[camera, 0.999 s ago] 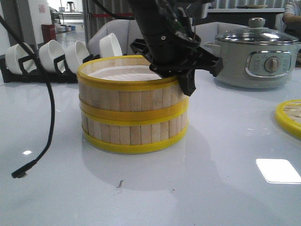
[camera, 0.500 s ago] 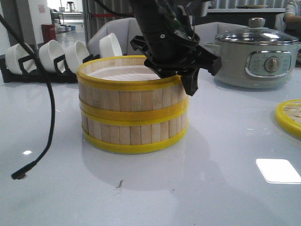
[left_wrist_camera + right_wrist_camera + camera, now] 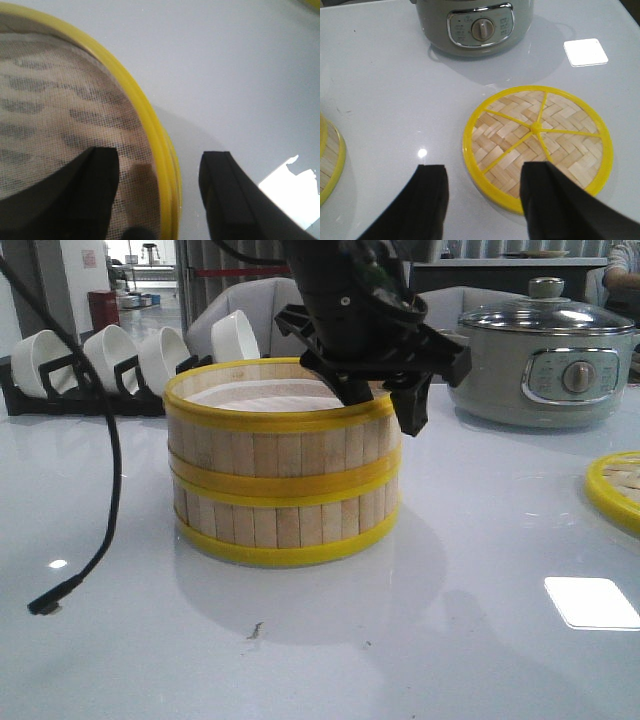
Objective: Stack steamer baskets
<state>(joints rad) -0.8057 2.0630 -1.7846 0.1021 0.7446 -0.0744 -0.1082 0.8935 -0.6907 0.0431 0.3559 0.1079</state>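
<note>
White table (image 3: 480, 660) filled the lower part of the front view, glossy, with a bright window reflection at lower right.

Two steamer baskets (image 3: 282, 462) stood at centre frame, one set squarely atop the other, yellow rims meeting at mid-height. A pale mesh liner (image 3: 60, 115) lay inside the upper basket, seen close in the left wrist view.

The left arm (image 3: 340, 300) came down from the top centre of the front view. Left gripper (image 3: 385, 405) sat at the upper basket's right rim, jaws spread: one finger (image 3: 97, 190) inside over the liner, the other outside, the yellow rim running between them. Neither finger was seen pressing on the rim.

Grey-green electric pot (image 3: 545, 365) with glass lid stood at upper right of the front view, well apart from the stack.

Flat woven bamboo lid (image 3: 537, 145) with yellow rim lay on the table, centre right of the right wrist view, in front of the pot.

Right gripper (image 3: 482, 200) hung above the table at the bottom of its wrist view, jaws apart, holding nothing.

Rack of white bowls (image 3: 120, 360) at upper left. Black cable (image 3: 105, 500) dangled down the left side, its end just at the table.
</note>
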